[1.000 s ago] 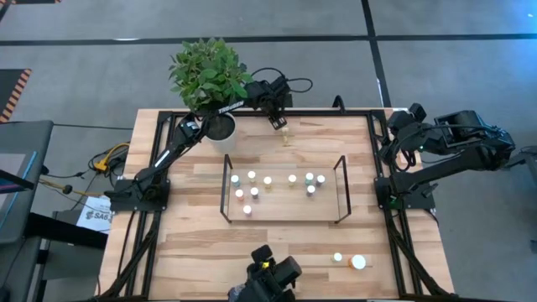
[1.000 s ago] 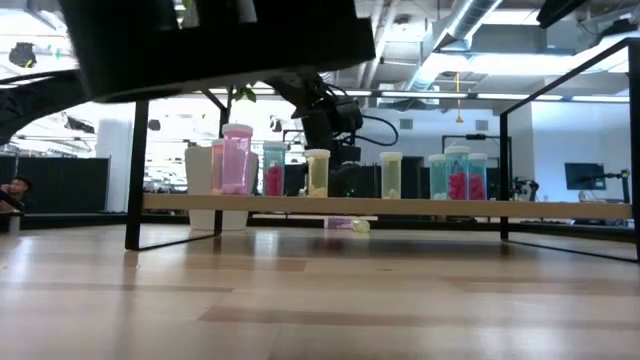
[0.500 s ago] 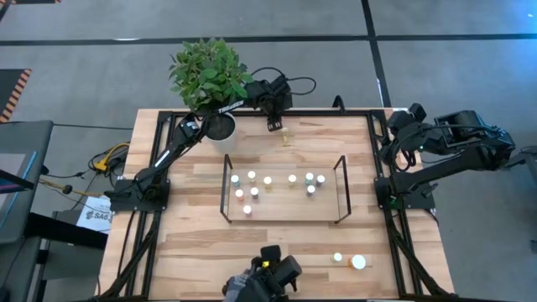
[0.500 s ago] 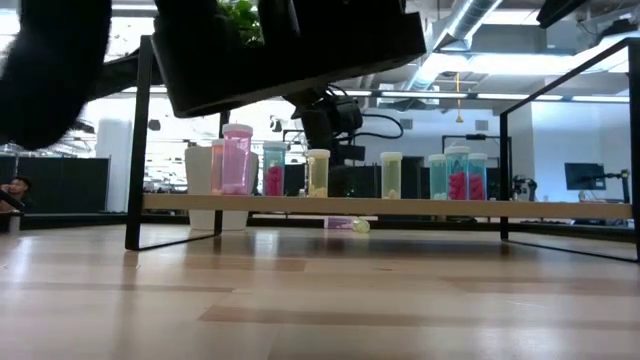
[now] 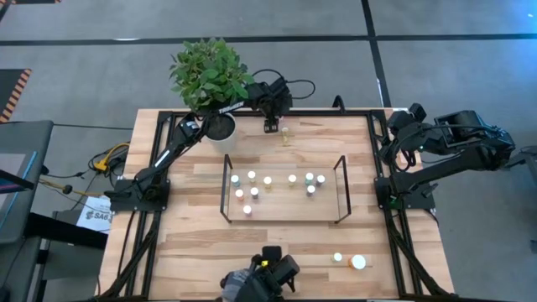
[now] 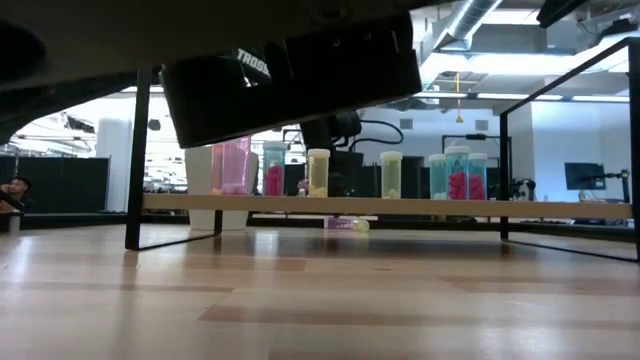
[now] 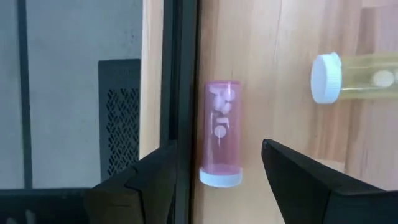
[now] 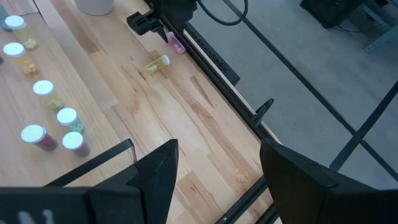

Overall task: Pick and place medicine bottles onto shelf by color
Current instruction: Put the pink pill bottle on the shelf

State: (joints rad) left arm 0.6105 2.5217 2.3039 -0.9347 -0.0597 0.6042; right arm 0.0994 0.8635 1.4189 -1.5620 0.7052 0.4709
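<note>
L claw [image 7: 217, 180] open, astride pink bottle [image 7: 221, 146]

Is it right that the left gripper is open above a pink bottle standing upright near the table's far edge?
Not quite: the pink bottle is lying on its side, not upright, as the left wrist view shows. The left gripper is open above it at the table's far edge.

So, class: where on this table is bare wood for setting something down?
Free: the wide strip between the shelf and the table's near edge, left of two bottles. Also the shelf's front right part. Crowded: the shelf's left half, and by the left claw, two fallen bottles.
</note>
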